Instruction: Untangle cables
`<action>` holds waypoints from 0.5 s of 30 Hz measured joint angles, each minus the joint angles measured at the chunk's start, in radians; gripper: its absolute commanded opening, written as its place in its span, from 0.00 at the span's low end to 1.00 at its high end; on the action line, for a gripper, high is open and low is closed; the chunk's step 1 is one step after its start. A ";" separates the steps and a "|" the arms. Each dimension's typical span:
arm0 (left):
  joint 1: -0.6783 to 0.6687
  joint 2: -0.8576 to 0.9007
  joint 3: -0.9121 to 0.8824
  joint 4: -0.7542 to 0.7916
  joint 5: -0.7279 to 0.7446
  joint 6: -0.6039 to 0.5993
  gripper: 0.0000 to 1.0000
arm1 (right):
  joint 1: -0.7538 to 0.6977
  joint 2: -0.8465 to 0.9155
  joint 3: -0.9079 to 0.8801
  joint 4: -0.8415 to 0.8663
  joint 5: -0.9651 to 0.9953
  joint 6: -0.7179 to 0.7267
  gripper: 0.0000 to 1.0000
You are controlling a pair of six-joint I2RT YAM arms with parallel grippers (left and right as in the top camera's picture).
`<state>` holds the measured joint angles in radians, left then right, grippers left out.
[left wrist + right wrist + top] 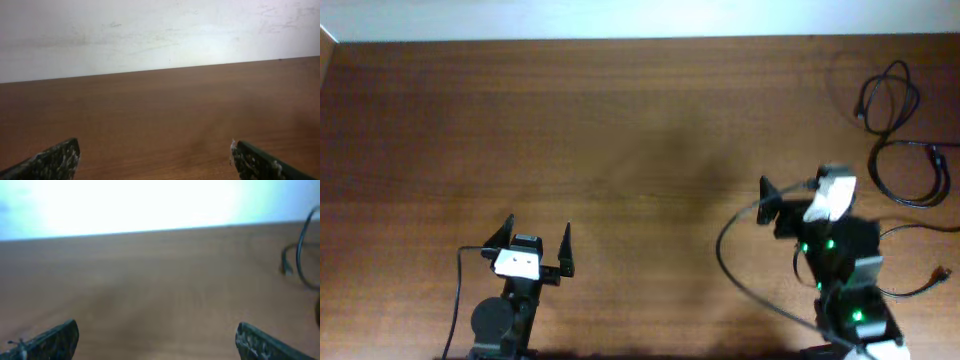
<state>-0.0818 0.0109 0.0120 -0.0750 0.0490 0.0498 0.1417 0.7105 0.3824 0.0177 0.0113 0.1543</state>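
So, cables: thin black cords in loose loops on the far right of the table. They are well apart from my left arm and nearer my right one.
Right wrist view: I see one loop and a small plug end at the right edge. It is all blurry.
Left gripper: fingers spread wide and holding nothing, over bare wood.
Right gripper: spread wide too and holding nothing. It sits closer to the cords.
How they will feel: I think they are light, soft and floppy. A pull on one will likely drag the other along. The plug ends look small and hard.
Where to grab: I would pinch across a plain bit of cord close to a plug end. The cord is thin, so the fingers must close almost all the way.
Tangle: from above the loops seem to meet in the middle. I cannot tell which one goes over.
Arm wire: a thicker black curve by my right arm. I leave that one alone.
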 measured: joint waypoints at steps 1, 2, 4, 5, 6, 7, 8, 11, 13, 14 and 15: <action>0.000 0.000 0.000 0.000 0.000 0.000 0.99 | -0.001 -0.037 -0.079 0.045 0.000 0.000 0.99; 0.000 -0.001 0.000 0.000 0.000 0.000 0.99 | -0.002 -0.105 -0.180 0.118 0.000 0.000 0.99; 0.000 -0.001 0.000 0.000 0.000 0.000 0.99 | -0.002 -0.176 -0.256 0.161 0.003 -0.001 0.99; 0.000 0.000 0.000 0.000 0.000 0.000 0.99 | -0.002 -0.238 -0.301 0.172 0.008 -0.001 0.99; 0.000 0.000 0.000 0.000 0.000 0.000 0.99 | -0.002 -0.282 -0.334 0.172 0.011 -0.002 0.99; 0.000 -0.001 0.000 0.000 0.000 0.000 0.99 | -0.002 -0.336 -0.358 0.138 0.013 -0.001 0.99; 0.000 0.000 0.000 0.000 0.000 0.000 0.99 | -0.002 -0.387 -0.371 0.115 0.015 -0.005 0.99; 0.000 -0.001 0.000 0.000 0.000 0.000 0.99 | -0.002 -0.474 -0.372 0.109 0.015 -0.029 0.99; 0.000 0.000 0.000 0.000 0.000 0.000 0.99 | -0.002 -0.531 -0.372 0.083 0.015 -0.068 0.99; 0.000 0.000 0.000 0.000 0.000 0.000 0.99 | -0.002 -0.565 -0.372 0.043 0.013 -0.102 0.99; 0.000 -0.001 0.000 0.000 0.000 0.000 0.99 | -0.002 -0.597 -0.372 0.005 0.005 -0.138 0.99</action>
<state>-0.0818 0.0101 0.0120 -0.0750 0.0494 0.0498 0.1398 0.1131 0.0109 0.0223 0.0162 0.0158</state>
